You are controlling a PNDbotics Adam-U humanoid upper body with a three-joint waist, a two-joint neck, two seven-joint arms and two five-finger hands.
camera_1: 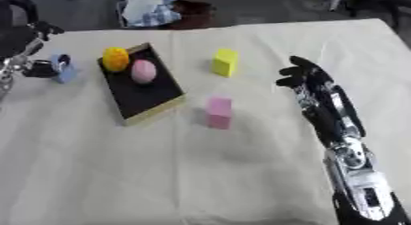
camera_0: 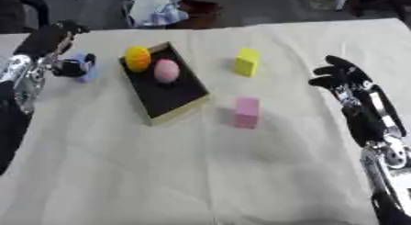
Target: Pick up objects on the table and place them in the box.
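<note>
Beside a blue block [camera_0: 83, 67], the left hand [camera_0: 50, 40] holds its fingers open; right hand [camera_1: 309, 84] fingers spread.

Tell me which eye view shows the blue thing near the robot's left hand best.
The left eye view. There the blue thing sits well inside the picture with the left hand right beside it, fingers open at it. The right eye view shows the same blue thing close to the picture's left edge, with most of that hand still in view.

head stereo pair, looking down, sharing the table [camera_0: 201, 173]
</note>
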